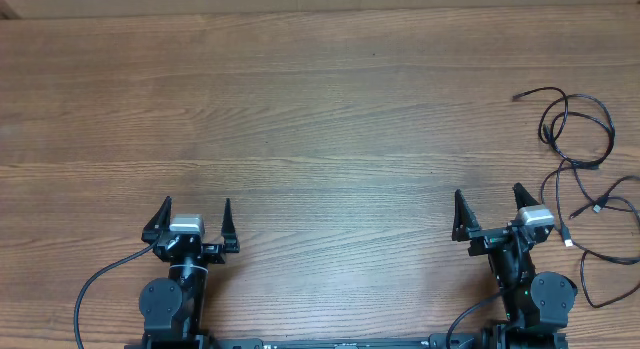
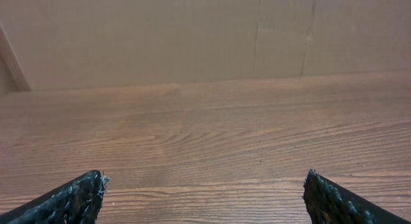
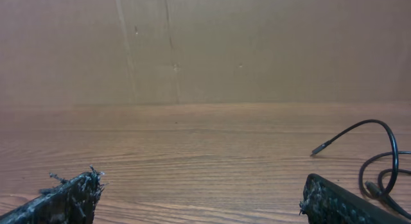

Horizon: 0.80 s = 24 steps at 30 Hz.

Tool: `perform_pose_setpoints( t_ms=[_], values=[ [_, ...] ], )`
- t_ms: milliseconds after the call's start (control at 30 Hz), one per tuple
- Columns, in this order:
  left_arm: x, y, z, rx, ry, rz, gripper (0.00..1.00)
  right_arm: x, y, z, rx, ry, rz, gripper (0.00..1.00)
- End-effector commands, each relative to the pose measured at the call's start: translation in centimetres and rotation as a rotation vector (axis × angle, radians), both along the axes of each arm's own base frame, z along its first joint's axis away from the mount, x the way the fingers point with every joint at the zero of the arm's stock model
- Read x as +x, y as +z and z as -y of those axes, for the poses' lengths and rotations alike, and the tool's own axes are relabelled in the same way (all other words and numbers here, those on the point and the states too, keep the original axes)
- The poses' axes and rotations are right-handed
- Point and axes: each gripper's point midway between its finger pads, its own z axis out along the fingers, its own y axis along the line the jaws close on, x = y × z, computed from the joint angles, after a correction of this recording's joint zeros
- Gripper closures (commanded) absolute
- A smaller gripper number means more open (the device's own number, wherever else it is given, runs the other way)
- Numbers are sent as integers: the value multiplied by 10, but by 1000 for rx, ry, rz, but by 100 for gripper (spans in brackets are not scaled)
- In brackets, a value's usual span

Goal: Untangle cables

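Note:
Thin black cables (image 1: 580, 139) lie tangled in loose loops on the wooden table (image 1: 320, 109) at the far right, with small plugs at their ends. In the right wrist view a cable loop (image 3: 379, 153) and a plug tip show at the right edge. My right gripper (image 1: 488, 204) is open and empty, to the left of the cables and a little nearer the front; it also shows in the right wrist view (image 3: 202, 195). My left gripper (image 1: 197, 211) is open and empty at the front left, far from the cables; it also shows in the left wrist view (image 2: 202, 192).
A brown cardboard wall (image 3: 205, 44) stands along the table's far edge. Thick black wires (image 1: 100, 284) run from the arm bases at the front edge. Some cable strands run off the table's right edge (image 1: 625, 254).

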Motion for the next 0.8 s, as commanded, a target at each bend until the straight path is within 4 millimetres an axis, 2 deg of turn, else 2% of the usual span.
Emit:
perform_pose_setpoints(
  t_ms=[0, 767],
  values=[
    [0, 0, 2, 16, -9, 5, 0, 1, -2, 3, 2, -27, 2, 0],
    [0, 0, 2, 16, -8, 5, 0, 1, -3, 0, 2, -24, 1, 0]
  ],
)
